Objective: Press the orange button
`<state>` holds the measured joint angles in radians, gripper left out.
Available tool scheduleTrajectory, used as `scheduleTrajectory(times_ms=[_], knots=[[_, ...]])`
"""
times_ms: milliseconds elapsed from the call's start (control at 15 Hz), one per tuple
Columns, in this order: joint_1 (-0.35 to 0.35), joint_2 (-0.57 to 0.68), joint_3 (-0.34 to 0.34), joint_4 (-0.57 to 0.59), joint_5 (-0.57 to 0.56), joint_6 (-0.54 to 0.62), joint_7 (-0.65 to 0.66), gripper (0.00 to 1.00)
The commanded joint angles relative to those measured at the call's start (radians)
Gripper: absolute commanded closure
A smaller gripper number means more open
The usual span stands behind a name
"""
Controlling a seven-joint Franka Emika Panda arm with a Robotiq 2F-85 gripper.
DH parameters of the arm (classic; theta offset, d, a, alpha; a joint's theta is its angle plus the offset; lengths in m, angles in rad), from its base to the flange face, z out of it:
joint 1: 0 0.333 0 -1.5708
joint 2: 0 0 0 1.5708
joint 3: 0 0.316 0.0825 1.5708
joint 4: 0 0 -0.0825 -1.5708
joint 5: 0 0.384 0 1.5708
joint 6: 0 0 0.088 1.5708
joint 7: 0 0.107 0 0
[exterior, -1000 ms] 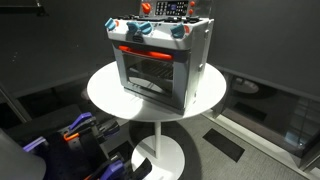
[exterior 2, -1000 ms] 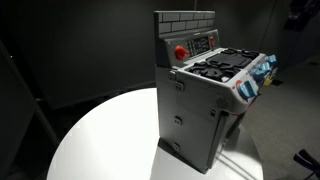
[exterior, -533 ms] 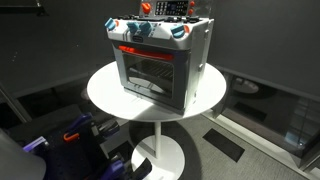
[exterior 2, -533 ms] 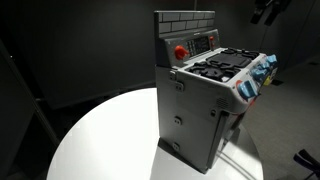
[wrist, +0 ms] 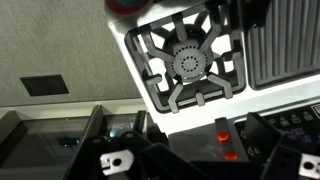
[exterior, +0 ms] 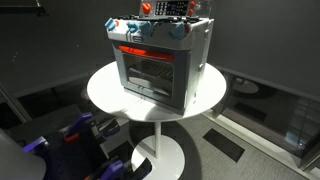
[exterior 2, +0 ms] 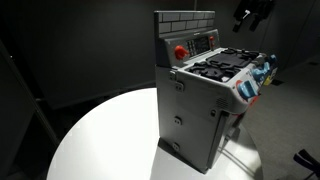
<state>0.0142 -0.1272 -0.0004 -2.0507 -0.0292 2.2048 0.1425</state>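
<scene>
A grey toy stove point(exterior 2: 205, 100) stands on a round white table point(exterior 2: 100, 140). It also shows in an exterior view point(exterior: 160, 65). The orange button point(exterior 2: 180, 51) is round and sits on the stove's upright back panel, right of a small control panel. My gripper point(exterior 2: 250, 14) hangs in the air above and behind the stove's far end, apart from it, fingers spread and empty. In the wrist view my gripper point(wrist: 198, 125) looks down on a black burner point(wrist: 190, 62) and a ribbed griddle point(wrist: 285, 50). The button point(wrist: 128, 4) shows near the bottom edge.
The stove has blue and red knobs point(exterior: 150, 30) and a red oven handle point(exterior: 145, 50) on its front. The table stands on a single pedestal point(exterior: 160, 150). Dark walls and floor surround it, with blue and orange gear point(exterior: 75, 135) on the floor.
In the exterior view my gripper has moved left and slightly down, from the frame's far right toward the stove top. The stove has not moved.
</scene>
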Motion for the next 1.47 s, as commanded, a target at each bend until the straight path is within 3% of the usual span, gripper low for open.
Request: scheduleTrajectory(times_ms=[0, 1400], knots=[[-0.016, 0.077, 0.008, 0.078, -0.037, -0.006, 0.064, 0.0], [0.009, 0.284, -0.001, 0.28, -0.029, -0.026, 0.113, 0.0]])
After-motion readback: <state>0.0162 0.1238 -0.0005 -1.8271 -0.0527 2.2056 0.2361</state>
